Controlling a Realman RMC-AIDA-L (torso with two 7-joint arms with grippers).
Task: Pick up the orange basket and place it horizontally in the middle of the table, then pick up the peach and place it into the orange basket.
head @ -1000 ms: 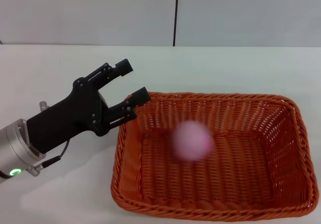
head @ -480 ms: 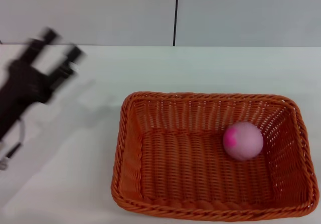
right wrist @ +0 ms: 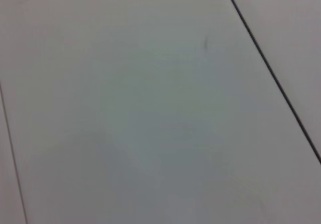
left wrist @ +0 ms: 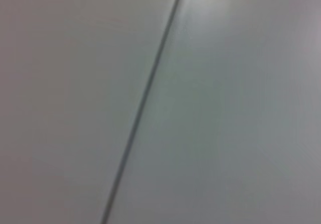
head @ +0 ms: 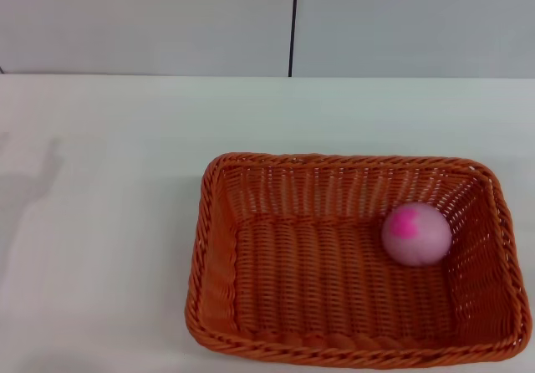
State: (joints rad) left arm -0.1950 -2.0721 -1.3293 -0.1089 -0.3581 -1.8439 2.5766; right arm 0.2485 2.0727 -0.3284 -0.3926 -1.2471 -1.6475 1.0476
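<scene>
The orange basket [head: 251,306] lies lengthwise across the white table [head: 109,181], toward the front right in the head view. Inside it, by the right-hand wall, rests the pink peach [head: 416,233] with a darker pink blotch on top. Neither gripper shows in any view. Both wrist views take in only a pale flat surface crossed by a thin dark seam.
A grey wall with a dark vertical seam [head: 293,22] stands behind the table's far edge. The basket's front rim sits close to the table's near edge. A faint shadow falls on the tabletop at the far left [head: 33,172].
The left gripper, open beside the basket's left rim a second ago, swung away to the left and out of the head view. The peach rolled rightward and settled by the right wall.
</scene>
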